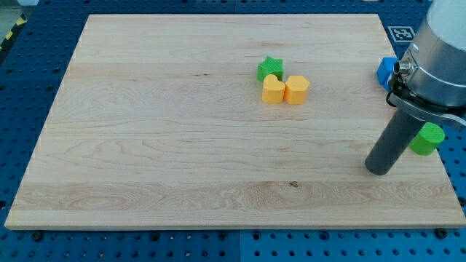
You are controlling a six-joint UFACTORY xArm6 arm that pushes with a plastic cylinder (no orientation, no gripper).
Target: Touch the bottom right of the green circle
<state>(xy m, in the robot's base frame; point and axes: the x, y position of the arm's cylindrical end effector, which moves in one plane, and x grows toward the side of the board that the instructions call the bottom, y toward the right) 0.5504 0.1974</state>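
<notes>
The green circle (pixel 428 138) is a short green cylinder near the board's right edge, partly hidden by my rod. My tip (pixel 377 169) rests on the board to the lower left of the green circle, a short gap away, not touching it. A blue block (pixel 384 70) shows only in part behind the arm at the right. The red blocks seen earlier are hidden by the arm.
A green star (pixel 269 68) sits right of the board's centre near the top, with a yellow heart (pixel 273 91) and a second yellow block (pixel 296 89) just below it. The wooden board (pixel 145 145) ends close to the green circle's right.
</notes>
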